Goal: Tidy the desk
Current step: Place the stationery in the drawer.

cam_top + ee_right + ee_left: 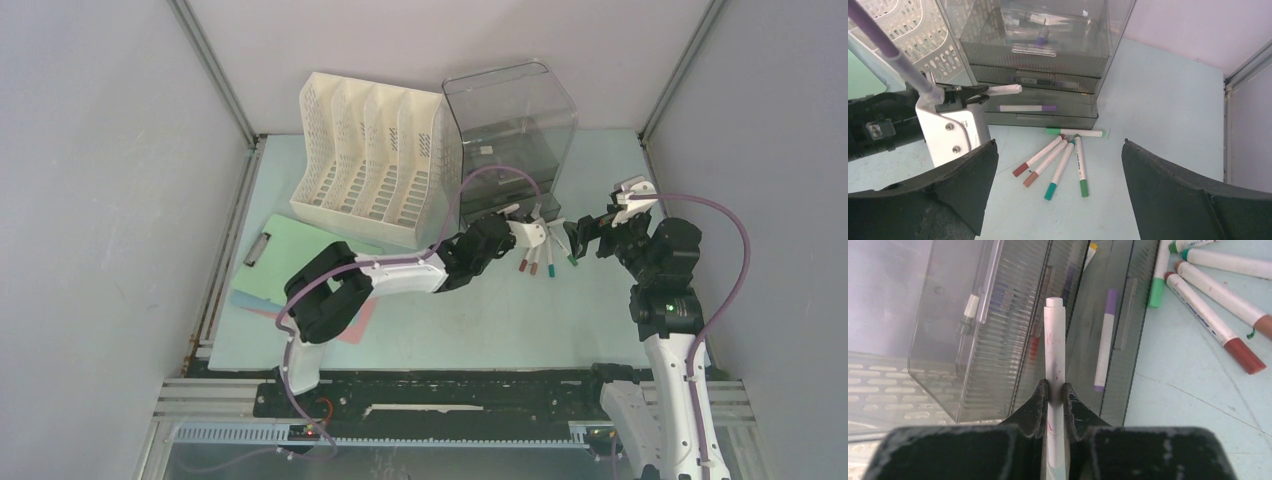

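Observation:
The desk [450, 320] is a pale mint-green tabletop. My left gripper [1055, 385] is shut on a white marker [1055, 340], which it holds lengthwise over the open bottom drawer [1118, 315] of a clear grey drawer unit [510, 120]. A purple-capped marker [1105, 340] lies in that drawer. Several loose markers [1062, 167] with brown, teal and green caps are fanned out on the desk in front of the unit. My right gripper [1058, 142] hangs open above them, its fingers wide apart with nothing between them.
A white slotted file organizer [375, 160] stands at the back, left of the drawer unit. A green clipboard [310, 245] lies at the left on pink sheets [360, 325]. Grey walls and aluminium rails edge the desk.

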Available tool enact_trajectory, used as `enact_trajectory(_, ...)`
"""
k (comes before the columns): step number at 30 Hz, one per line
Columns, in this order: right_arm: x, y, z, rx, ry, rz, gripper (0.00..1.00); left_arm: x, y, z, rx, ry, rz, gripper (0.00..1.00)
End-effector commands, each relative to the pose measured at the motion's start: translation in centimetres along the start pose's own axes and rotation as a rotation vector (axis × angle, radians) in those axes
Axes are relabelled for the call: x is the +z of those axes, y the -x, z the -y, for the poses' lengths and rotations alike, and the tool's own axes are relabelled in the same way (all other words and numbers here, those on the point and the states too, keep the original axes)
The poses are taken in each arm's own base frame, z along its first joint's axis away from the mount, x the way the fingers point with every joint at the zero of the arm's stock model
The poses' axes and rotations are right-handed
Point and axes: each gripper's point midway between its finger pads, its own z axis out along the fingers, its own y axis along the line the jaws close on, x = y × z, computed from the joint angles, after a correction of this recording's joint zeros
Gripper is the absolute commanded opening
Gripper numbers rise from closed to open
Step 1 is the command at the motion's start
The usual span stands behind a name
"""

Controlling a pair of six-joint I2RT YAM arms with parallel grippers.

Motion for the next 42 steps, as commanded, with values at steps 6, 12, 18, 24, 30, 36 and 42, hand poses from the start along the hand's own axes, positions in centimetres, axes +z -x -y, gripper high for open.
enact_trajectory(6,-0.1,0.8,0.4,-0.002,-0.021,0.036,1.00,2.3,1.1,-0.5,-0.011,-0.125,0.030,0.02)
enact_trajectory(12,-0.1,0.8,0.6,-0.001,-0.028,0.036,1.00,3.6,1.0,-1.2,-0.026,-0.161,0.016,0.08)
enact_trajectory(18,-0.1,0.8,0.6,-0.001,-0.026,0.035,1.00,4.3,0.2,-1.6,-0.046,-0.152,-0.002,0.30)
enact_trajectory(24,-0.1,0.7,0.5,0.005,-0.023,0.033,1.00,4.5,0.3,-2.4,-0.055,-0.129,-0.008,0.44)
enact_trajectory(30,-0.1,0.5,0.6,0.008,-0.019,0.027,1.00,3.3,1.4,-3.7,-0.114,-0.112,0.014,0.50)
enact_trajectory(36,0.0,0.2,0.4,0.013,-0.006,0.021,1.00,-0.1,3.6,-5.0,-0.248,-0.125,0.096,0.56)
enact_trajectory(42,0.2,-0.1,0.3,0.020,0.007,0.012,1.00,-4.0,5.6,-5.6,-0.388,-0.163,0.223,0.63)
